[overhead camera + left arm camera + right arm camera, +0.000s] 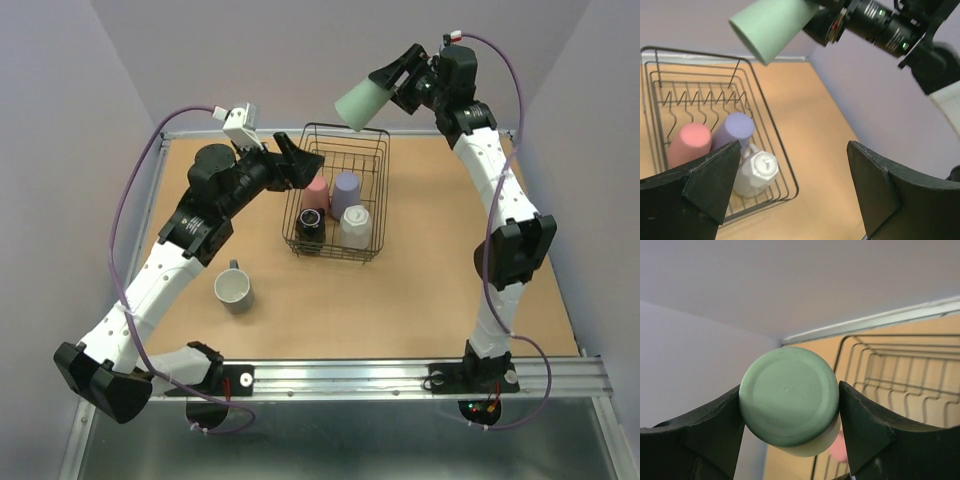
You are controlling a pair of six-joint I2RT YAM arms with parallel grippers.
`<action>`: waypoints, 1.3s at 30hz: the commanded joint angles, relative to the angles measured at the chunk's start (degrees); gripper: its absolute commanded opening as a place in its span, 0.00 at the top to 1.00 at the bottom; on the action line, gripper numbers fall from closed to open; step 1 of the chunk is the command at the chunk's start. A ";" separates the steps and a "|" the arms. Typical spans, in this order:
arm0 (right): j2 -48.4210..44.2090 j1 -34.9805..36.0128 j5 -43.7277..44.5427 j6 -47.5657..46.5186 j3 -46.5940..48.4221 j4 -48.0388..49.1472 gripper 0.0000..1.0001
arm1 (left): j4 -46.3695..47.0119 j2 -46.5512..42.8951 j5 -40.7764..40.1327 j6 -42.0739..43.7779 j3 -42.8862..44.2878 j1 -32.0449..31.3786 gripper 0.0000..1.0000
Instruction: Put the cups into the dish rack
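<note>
Fingers of the right gripper are clamped on the green cup — held tilted at upper centre, mouth aimed down-left at the dish rack just below; the left gripper is spread, empty.

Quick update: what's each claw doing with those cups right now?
Right gripper shut on pale green cup, raised near dish rack. Left gripper open, empty. White mug on table; nothing blocking.

Pale lilac walls enclose a tan wooden tabletop edged with aluminium rail.
</note>
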 commanded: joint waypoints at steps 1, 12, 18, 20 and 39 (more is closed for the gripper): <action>7.34 0.25 11.52 -13.12 12.67 -11.85 1.00 | -6.27 -1.88 -2.52 3.70 -1.51 0.05 0.01; 23.08 3.94 23.75 -21.75 27.28 -15.73 1.00 | -13.30 -3.02 -2.44 8.01 -0.20 0.22 0.01; 26.88 4.65 25.42 -23.51 29.30 -14.76 1.00 | -14.98 -1.09 -1.91 10.90 1.12 0.49 0.01; 27.49 5.09 26.21 -24.74 28.60 -14.67 1.00 | -15.59 0.14 -1.74 11.61 2.26 0.57 0.01; 29.34 7.99 28.24 -30.54 20.96 -17.22 0.74 | -14.89 2.86 -2.35 12.84 3.32 1.89 0.01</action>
